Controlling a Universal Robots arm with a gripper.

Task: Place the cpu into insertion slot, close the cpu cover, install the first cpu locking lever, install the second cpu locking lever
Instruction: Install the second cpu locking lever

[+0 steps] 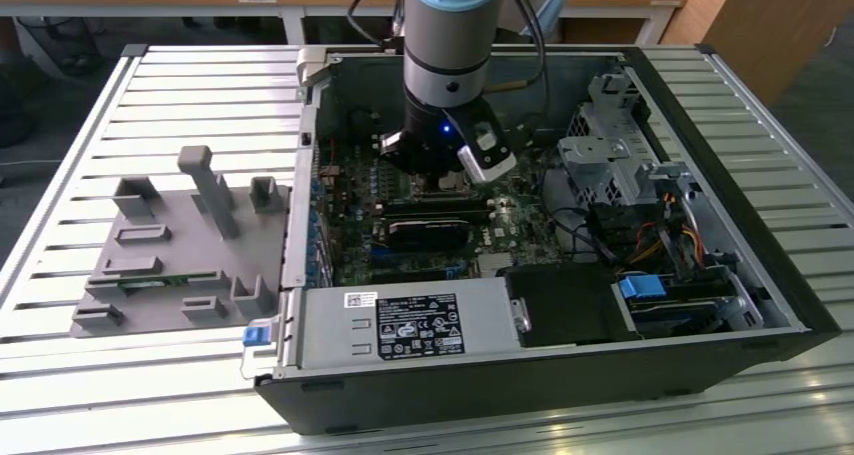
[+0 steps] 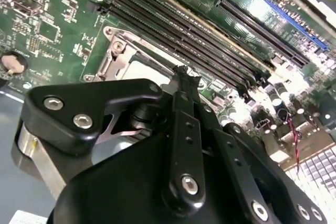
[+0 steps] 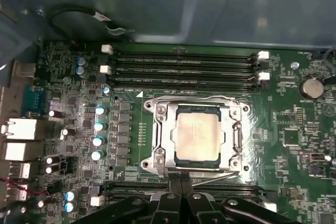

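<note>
The cpu (image 3: pixel 198 132), a dull silver square, lies in the insertion slot (image 3: pixel 166 167) on the green board. The cpu cover (image 3: pixel 234 129), a thin silver frame, lies flat around it. A thin wire lever (image 3: pixel 223 175) runs slightly slanted along the socket edge nearest my fingers. My gripper (image 3: pixel 181 178) is shut, its black tips together right at that edge, with nothing visibly between them. In the second wrist view the gripper (image 2: pixel 181 73) tip hangs just over the slot's (image 2: pixel 107 59) rim, with the cpu (image 2: pixel 144 72) beside it. In the exterior view the gripper (image 1: pixel 441 180) is low inside the open computer case.
Long black memory slots (image 3: pixel 184 66) run beside the socket, more under my fingers. Blue-topped capacitors (image 3: pixel 98 125) stand on one side. In the exterior view, a black fan shroud (image 1: pixel 427 227), drive cage (image 1: pixel 607 170) and power supply (image 1: pixel 400 325) crowd the case; a grey fixture (image 1: pixel 174 245) lies at the exterior view's left.
</note>
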